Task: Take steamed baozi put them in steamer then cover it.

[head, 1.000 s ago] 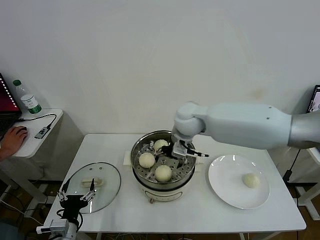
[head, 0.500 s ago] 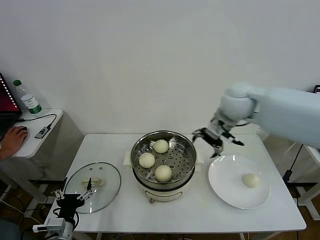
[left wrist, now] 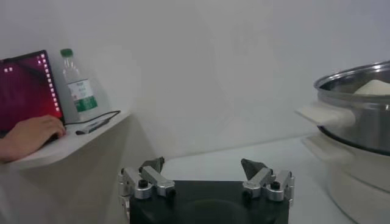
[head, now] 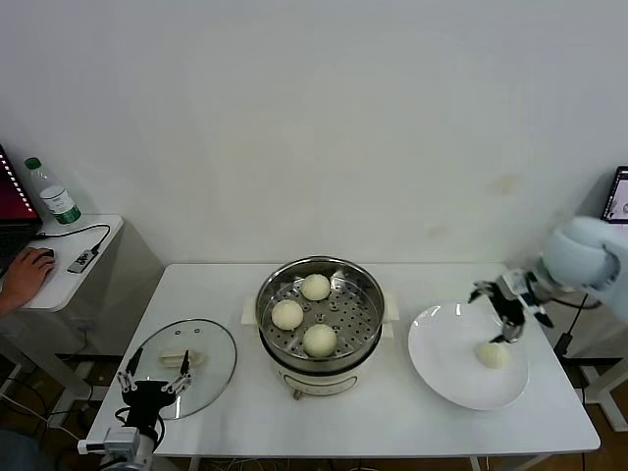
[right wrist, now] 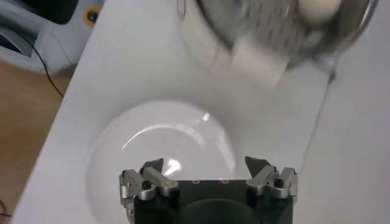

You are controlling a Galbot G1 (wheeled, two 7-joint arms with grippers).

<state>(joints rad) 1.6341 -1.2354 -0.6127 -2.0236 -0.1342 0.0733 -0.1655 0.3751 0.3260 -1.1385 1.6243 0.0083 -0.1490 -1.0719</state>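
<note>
Three off-white baozi [head: 316, 287] lie on the perforated tray of the steel steamer [head: 271, 290] at the table's middle. A fourth baozi [head: 492, 354] lies on the white plate [head: 444, 371] at the right. My right gripper [head: 504, 314] is open and empty, high above the plate. In the right wrist view its open fingers [right wrist: 152, 168] hang over the plate [right wrist: 158, 137] and the steamer [right wrist: 262, 36] shows beyond. The glass cover [head: 211, 361] lies flat at the left front. My left gripper [head: 155, 378] is open and parked at the cover's near edge.
A side table [head: 69, 260] at the far left holds a bottle [head: 57, 196], a cable and a person's hand [head: 22, 273]. The left wrist view shows the steamer's rim and handle [left wrist: 341, 103], the bottle [left wrist: 78, 88] and a laptop [left wrist: 24, 85].
My right arm has left the steamer and swung right, from above the tray to high over the plate. The left arm has barely moved.
</note>
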